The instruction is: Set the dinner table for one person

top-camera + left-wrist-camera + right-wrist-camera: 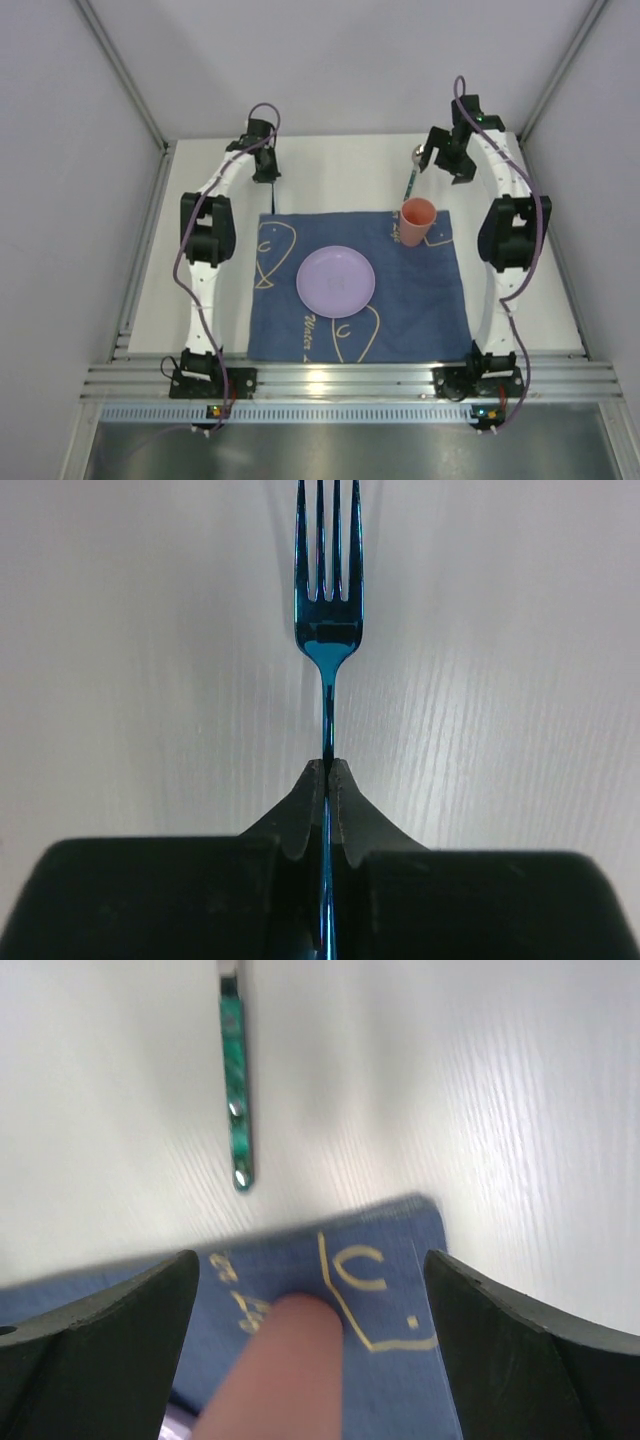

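left end effector (328, 770) clenched on blue fork (327, 630) handle, tines pointing away; white counter (500, 680) directly beneath, beyond far edge of mat (420, 310) | right end effector (310, 1275) released, jaws wide over mat corner and pink cup (270, 1380); spoon (236, 1110) flat on counter just past mat | plate (336, 282) mid-mat

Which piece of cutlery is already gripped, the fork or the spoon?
The blue fork: the left gripper is shut on its handle. The green-handled spoon lies free on the white table beyond the mat, with the right gripper open.
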You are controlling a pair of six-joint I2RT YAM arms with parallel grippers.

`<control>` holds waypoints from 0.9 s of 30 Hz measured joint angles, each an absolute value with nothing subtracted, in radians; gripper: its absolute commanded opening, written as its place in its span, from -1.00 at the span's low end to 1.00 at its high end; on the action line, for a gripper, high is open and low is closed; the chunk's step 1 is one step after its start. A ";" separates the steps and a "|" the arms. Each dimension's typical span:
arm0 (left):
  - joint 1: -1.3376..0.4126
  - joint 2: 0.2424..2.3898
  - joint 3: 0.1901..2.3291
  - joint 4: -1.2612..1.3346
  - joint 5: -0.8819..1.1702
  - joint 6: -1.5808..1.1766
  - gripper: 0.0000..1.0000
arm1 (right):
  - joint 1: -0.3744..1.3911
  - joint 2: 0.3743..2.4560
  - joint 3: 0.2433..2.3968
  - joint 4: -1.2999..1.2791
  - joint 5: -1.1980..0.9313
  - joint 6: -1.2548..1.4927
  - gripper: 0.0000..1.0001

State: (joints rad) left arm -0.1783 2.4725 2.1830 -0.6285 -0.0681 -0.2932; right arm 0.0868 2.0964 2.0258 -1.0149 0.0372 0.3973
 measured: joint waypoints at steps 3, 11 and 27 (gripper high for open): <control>-0.179 2.359 2.072 -0.632 -0.054 -0.294 -1.00 | 0.064 2.283 2.214 -0.991 -0.031 0.400 0.78; -0.191 1.829 1.641 -0.644 -0.017 -0.309 -1.00 | 0.073 2.525 2.347 -0.969 -0.095 0.440 0.77; -0.197 1.539 1.245 -0.782 0.074 -0.383 -1.00 | 0.207 2.635 2.510 -0.939 0.143 0.408 -0.51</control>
State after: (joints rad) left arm -0.1974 1.5394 1.2449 -0.7822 0.0738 -0.3832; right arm 0.2070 2.6354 2.5095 -0.9394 0.1429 0.4080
